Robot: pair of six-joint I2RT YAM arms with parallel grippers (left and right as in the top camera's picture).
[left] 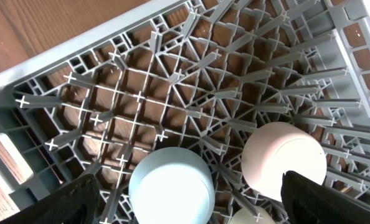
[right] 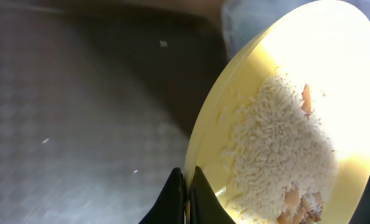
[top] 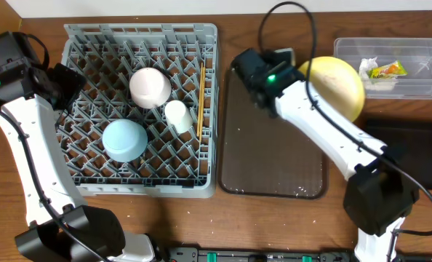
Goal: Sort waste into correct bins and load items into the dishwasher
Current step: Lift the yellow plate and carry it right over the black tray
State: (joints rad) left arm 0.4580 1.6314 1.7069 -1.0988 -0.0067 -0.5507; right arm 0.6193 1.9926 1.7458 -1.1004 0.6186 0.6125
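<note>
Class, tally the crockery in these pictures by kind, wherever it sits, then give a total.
Bowls: 2 (pale pink bowl, light blue bowl)
Cups: 1 (small white cup)
Plates: 1 (yellow plate)
Total: 4

Matt grey plastic rack (top: pixel 140 30), glossy yellow plate (right: pixel 334 37), finely textured brown tray (top: pixel 274 145), clear plastic tub (top: pixel 412 80), wood-grain table (top: pixel 260 218).
</note>
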